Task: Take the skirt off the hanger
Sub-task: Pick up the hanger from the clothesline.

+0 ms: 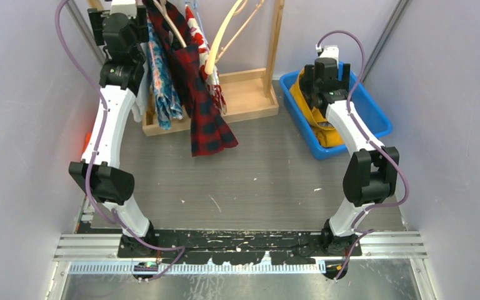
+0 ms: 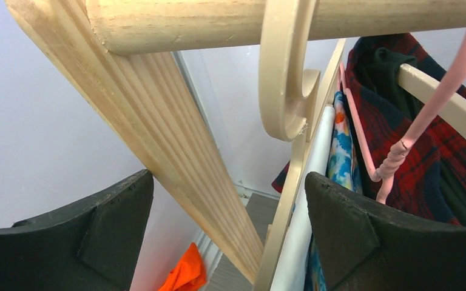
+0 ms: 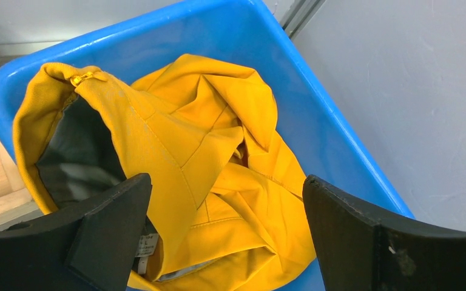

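Grey table (image 1: 256, 181): far right, my right gripper (image 3: 227, 182), jaws apart, over a yellow skirt (image 3: 218, 151) in a blue bin (image 3: 315, 115); far left, my left gripper (image 2: 227, 185), jaws apart, near a wooden hanger (image 2: 282, 79).

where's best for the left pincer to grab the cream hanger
Probably its hook, just under the wooden rod: the flat curved strip hangs free there, roughly in line with the open left pincer. Come in level from the front, closing across the strip.

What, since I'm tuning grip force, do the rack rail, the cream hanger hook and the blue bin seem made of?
Rack rail: bare pale wood, grain lines visible. Cream hanger hook: painted wood or plastic, can't tell; smooth, slightly scuffed. Blue bin: probably moulded plastic, smooth with a soft sheen.
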Controlling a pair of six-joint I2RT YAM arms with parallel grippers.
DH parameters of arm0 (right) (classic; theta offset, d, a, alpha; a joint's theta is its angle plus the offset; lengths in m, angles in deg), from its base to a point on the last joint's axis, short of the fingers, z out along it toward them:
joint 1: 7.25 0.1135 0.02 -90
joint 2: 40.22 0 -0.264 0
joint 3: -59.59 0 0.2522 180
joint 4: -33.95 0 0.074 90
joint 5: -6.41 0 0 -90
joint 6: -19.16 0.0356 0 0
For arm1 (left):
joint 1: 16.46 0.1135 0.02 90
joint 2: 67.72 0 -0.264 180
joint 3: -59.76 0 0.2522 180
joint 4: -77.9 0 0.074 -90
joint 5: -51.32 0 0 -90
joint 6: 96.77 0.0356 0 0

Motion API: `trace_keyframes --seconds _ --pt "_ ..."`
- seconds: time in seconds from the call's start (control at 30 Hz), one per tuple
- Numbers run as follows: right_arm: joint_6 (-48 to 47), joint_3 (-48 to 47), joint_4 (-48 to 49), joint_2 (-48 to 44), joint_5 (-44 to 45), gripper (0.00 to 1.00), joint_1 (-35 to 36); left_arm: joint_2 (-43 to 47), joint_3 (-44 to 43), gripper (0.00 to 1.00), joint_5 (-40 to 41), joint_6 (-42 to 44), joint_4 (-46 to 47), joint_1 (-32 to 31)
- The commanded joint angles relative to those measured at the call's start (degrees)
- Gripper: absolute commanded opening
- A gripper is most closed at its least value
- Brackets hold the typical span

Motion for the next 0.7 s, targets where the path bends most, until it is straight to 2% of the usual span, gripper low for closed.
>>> trace_keyframes --seconds 0.0,0.1,0.2,0.27,0.3,0.33,0.37,0.4,0.67 --pt "-0.22 -1.81 1.55 -4.09 -0.16 1.00 -0.24 1.15 -1.12 0.93 -4.93 -3.48 2.22 1.18" --pt "-0.31 -1.98 1.56 -4.34 -0.28 1.00 -0.21 0.77 -1.49 0.90 -9.13 -5.97 1.03 2.03" --pt "-0.28 -1.94 1.47 -4.69 -0.42 1.00 -0.27 0.52 -2.19 0.76 -12.68 -7.85 0.05 2.69" --pt "-0.26 -1.74 1.47 -4.93 -0.51 1.00 -0.21 0.59 -2.20 0.60 -14.35 -8.43 -0.21 2.92" --pt "-0.30 -1.68 1.46 -5.06 -0.55 1.00 -0.23 0.72 -1.90 0.46 -14.83 -8.65 -0.26 2.98" --pt "-0.31 -1.63 1.46 -5.12 -0.58 1.00 -0.27 0.92 -1.67 0.25 -14.85 -8.91 -0.26 3.02" --pt "-0.26 -1.55 1.46 -5.18 -0.59 1.00 -0.20 1.09 -1.46 0.10 -14.69 -9.24 -0.26 3.02" --pt "-0.22 -1.51 1.40 -5.25 -0.75 1.00 -0.27 1.25 -1.35 0.01 -14.65 -9.52 -0.25 3.10" --pt "0.72 -0.40 1.62 -5.40 -1.59 1.00 -0.27 2.16 -2.87 0.00 -19.64 -12.68 -0.58 3.20"
